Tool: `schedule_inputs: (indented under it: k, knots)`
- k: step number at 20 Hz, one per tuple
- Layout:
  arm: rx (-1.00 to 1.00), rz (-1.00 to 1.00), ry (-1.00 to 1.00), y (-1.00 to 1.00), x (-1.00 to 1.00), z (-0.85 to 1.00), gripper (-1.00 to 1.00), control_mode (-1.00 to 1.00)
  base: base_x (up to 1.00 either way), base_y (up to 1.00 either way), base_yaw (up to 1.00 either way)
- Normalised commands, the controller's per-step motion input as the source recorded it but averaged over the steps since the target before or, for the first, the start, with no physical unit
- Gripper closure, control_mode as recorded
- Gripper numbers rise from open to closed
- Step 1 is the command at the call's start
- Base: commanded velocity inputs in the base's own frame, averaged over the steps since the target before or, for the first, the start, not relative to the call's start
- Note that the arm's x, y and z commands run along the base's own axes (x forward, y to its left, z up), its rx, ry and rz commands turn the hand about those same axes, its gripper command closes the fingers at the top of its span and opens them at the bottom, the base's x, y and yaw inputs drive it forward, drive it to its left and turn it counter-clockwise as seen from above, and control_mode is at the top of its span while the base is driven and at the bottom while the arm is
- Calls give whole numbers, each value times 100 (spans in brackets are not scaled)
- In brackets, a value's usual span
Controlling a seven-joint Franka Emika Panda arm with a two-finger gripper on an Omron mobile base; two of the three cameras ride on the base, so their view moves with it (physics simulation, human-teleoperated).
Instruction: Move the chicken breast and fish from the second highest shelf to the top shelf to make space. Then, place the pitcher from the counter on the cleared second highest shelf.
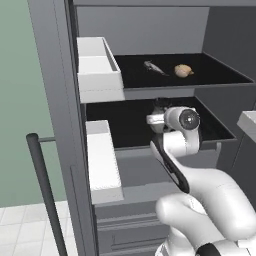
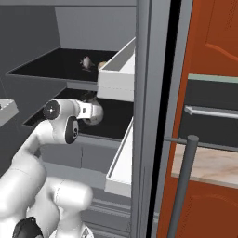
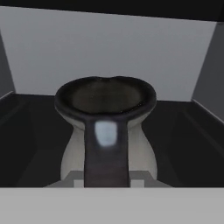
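The slender grey fish and the tan chicken breast lie side by side on the top shelf. My gripper reaches into the fridge over the second highest shelf and is shut on the handle of the dark pitcher. The pitcher stands upright, with its flared rim facing the hand camera and the fridge's grey back wall behind it. I cannot tell whether its base touches the shelf. A strip of the marbled counter shows at the right.
White door bins hang on the open door left of the shelves. They appear again as bins in the right base view. A dark bar handle stands near the base. Reddish-brown cabinets stand right of the fridge.
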Motion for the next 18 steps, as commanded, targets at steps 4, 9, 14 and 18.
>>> schedule_inputs:
  k: [4, 9, 14, 18]
  knots:
    - [0, -1, -2, -14, 46, -7, 100, -100, 0, 0, 0]
    - [0, -2, -1, -15, 46, -4, 100, -100, 0, 0, 0]
    - [0, -2, -2, -9, 44, -11, 100, -100, 0, 0, 0]
    - [0, -1, -2, -3, 31, -34, 100, -100, 0, 0, 0]
